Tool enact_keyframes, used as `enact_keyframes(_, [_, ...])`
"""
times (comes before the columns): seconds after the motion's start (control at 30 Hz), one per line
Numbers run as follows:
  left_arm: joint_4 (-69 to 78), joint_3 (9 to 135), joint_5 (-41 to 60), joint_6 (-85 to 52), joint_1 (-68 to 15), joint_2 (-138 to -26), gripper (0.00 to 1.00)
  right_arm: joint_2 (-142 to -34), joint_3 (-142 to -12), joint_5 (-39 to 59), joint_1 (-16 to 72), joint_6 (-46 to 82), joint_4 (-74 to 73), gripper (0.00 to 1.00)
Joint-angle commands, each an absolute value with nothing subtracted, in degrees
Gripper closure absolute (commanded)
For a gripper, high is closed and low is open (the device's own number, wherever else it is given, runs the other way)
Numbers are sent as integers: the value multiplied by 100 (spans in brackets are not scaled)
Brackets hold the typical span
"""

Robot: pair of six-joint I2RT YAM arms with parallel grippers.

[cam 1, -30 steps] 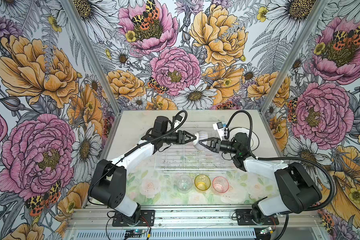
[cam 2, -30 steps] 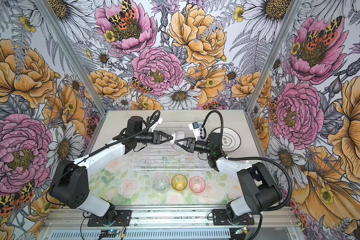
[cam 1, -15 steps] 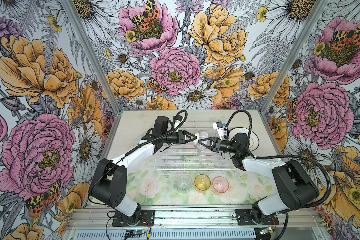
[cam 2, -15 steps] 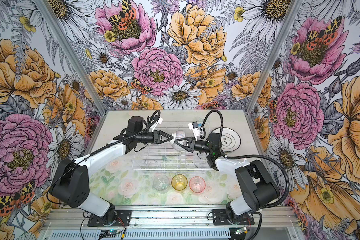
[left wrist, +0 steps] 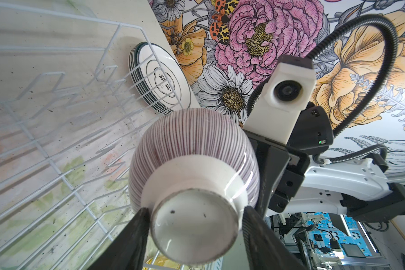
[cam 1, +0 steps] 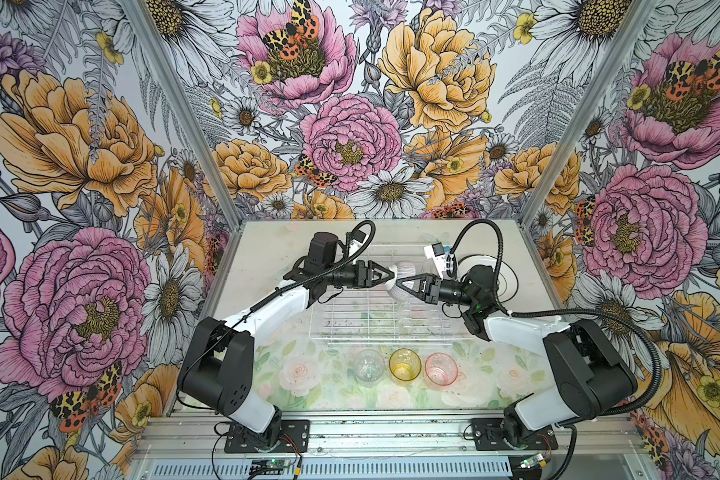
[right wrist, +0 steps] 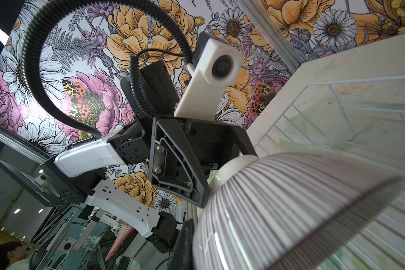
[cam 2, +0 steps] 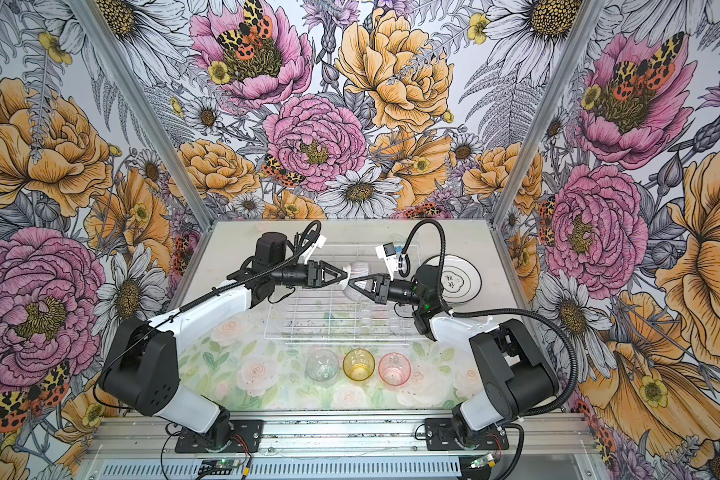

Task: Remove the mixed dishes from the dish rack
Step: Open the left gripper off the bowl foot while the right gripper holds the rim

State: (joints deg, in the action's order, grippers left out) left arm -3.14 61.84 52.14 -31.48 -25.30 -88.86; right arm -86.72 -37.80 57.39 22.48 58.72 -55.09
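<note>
The table (cam 1: 267,257) has a pale flowered top. The white wire rack (cam 1: 371,328) sits in the middle of it, its prongs standing up.

Both arms reach in over the far half of the rack and meet nose to nose.

Just outside the rack, on its right, a stack of dark-rimmed plates (cam 2: 460,282) lies flat on the table. The top one shows printed characters. The right arm hides part of the stack in both top views.

The ribbed bowl (cam 1: 406,268) hangs in the air above the far part of the rack, between the two pincers. It is tipped on its side, with its white foot toward the left arm and its mouth toward the right.

The right gripper (cam 1: 400,281) is closed on the bowl's rim, with one dark finger (right wrist: 184,243) lying against the striped outside. The left gripper (cam 1: 391,275) has its fingers (left wrist: 136,231) either side of the foot. From here I cannot tell whether they press on it or stand just off it.

In front of the rack's near edge three tumblers stand upright in a row on the table, side by side. From left to right they are clear (cam 1: 368,365), amber (cam 1: 405,364) and pink (cam 1: 441,368).
</note>
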Motion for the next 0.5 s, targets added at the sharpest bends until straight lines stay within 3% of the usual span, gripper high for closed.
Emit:
enact_keyframes(0.0, [-159,6292,5296,-3057,-2610,-8857,25,-8605,-4060,5910,2353,5845,-5827,100])
enact_keyframes(0.13, [-95,6267,5293,-3060,-2551,-8786,16,-8600,-4078,5950,2361,5836,-5811,100])
enact_keyframes(0.3, [-68,6183,5193,-3062,-2373,-8567,15,-8576,-4087,5950,2365,5756,-5674,100])
enact_keyframes(0.47, [-291,6116,4962,-2955,-2060,-8241,15,-8262,-4211,5771,2374,4818,-4172,100])
